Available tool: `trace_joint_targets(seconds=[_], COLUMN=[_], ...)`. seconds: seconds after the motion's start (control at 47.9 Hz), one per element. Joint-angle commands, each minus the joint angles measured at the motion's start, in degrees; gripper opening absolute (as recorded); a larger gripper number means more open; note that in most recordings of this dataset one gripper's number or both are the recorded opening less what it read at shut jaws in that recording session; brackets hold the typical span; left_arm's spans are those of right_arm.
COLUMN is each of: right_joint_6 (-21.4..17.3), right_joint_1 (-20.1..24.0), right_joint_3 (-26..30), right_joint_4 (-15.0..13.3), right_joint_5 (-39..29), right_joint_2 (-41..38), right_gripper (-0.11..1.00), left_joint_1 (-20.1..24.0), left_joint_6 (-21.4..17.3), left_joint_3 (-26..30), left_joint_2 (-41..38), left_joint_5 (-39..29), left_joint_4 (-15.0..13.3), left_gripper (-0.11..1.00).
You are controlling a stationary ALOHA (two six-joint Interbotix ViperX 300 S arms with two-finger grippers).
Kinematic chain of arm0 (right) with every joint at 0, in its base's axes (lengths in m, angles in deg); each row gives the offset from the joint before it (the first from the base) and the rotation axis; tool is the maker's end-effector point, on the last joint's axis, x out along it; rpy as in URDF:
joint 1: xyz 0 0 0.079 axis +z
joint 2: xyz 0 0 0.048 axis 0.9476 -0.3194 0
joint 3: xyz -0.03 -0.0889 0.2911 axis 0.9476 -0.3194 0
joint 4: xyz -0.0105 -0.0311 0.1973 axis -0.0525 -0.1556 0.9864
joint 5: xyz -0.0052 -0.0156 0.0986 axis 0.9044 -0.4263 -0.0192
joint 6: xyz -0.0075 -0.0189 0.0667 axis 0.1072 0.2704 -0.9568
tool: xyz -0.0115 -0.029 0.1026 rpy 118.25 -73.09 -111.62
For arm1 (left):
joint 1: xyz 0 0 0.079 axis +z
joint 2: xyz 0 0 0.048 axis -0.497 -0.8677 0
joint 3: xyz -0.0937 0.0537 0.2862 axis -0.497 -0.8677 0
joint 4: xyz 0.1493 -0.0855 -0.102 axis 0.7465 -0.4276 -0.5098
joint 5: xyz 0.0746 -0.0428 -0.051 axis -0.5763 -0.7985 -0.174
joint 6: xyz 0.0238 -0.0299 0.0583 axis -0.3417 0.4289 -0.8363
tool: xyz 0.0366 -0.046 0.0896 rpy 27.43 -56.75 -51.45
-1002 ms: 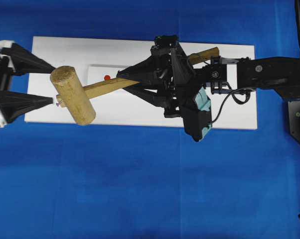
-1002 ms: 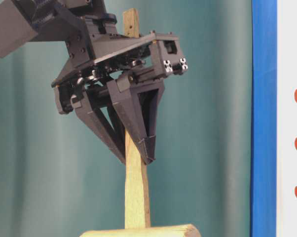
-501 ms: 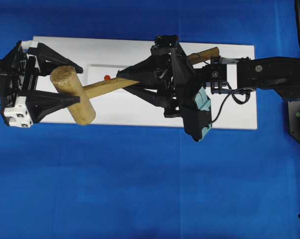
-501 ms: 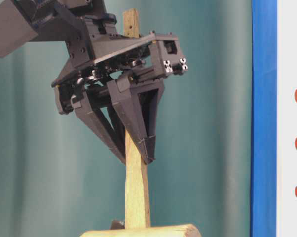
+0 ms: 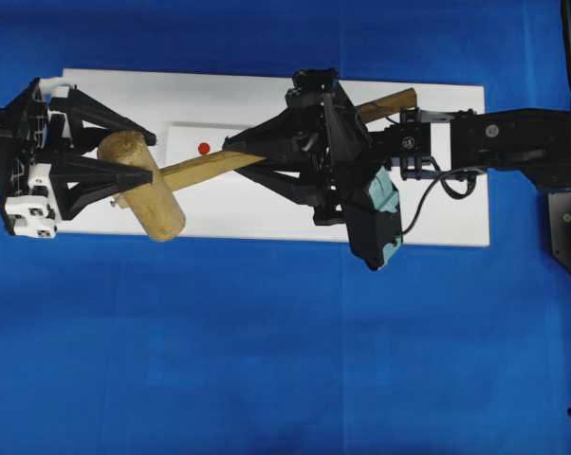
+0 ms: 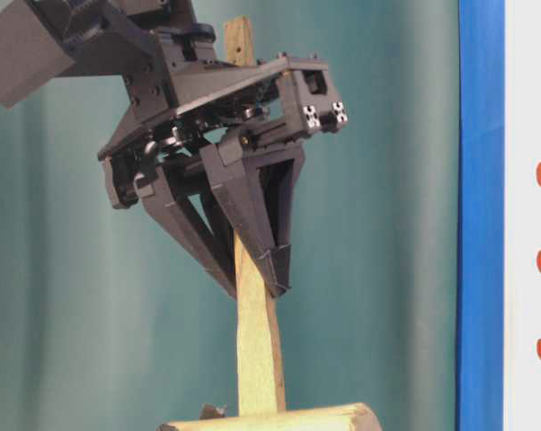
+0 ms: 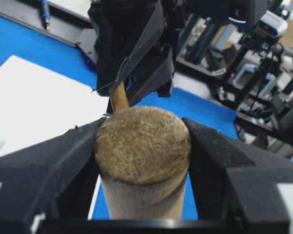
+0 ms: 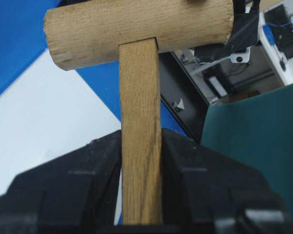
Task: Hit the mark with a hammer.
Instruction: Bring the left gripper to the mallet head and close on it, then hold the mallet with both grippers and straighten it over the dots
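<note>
Hammer [image 5: 172,171] held above the white board [image 5: 437,114] on the blue table [image 5: 267,360], long axis running across the overhead view, head toward the left pincer [image 5: 143,159], handle end out behind the right pincer [image 5: 230,150]. Right pincer clenched on the flat handle, midway along. Left pincer grasping the cylindrical head, fingers [image 7: 64,156] pressed against both sides. Red mark [image 5: 203,148] just beside the right pincer's tips, beyond the handle.

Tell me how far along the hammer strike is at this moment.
Done: the right gripper is clamped on the hammer handle. In hand: the left gripper has its jaws against both sides of the head. Left: the red mark on the white board is not struck; the head sits beside it.
</note>
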Motion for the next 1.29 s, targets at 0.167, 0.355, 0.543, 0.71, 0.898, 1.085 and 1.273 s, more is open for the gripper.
trace_joint_targets(seconds=[0.167,0.355,0.543,0.71,0.898,1.085,1.273], right_joint_6=[-0.5,-0.5,-0.6,-0.6,-2.1,-4.4,-6.0], right_joint_1=[-1.1,-1.3,-1.0,-0.5,-0.4,-0.4,-0.5], right_joint_3=[1.5,1.6,1.5,1.1,1.1,1.1,0.9], right_joint_4=[1.3,3.3,6.2,9.7,14.2,17.6,18.4], right_joint_5=[-1.5,-3.3,-4.7,-5.7,-9.6,-12.0,-12.4], right_joint_2=[1.4,1.4,1.5,2.4,3.3,3.3,3.3], right_gripper=[0.10,0.14,0.65,0.95,0.93,0.93,0.93], left_joint_1=[0.4,1.1,1.6,2.2,2.5,2.5,2.3], left_joint_6=[0.0,-0.2,-1.4,-6.0,-15.2,-25.7,-29.7], left_joint_3=[1.0,0.9,0.9,1.0,1.0,1.0,1.0], left_joint_2=[0.5,0.4,0.5,0.4,0.4,0.4,0.5], left_joint_5=[-0.2,-0.7,-1.7,-4.6,-6.9,-9.3,-10.0], left_joint_4=[0.1,0.1,0.2,0.2,0.3,0.3,0.3], left_gripper=[0.46,0.46,0.46,0.46,0.46,0.46,0.46])
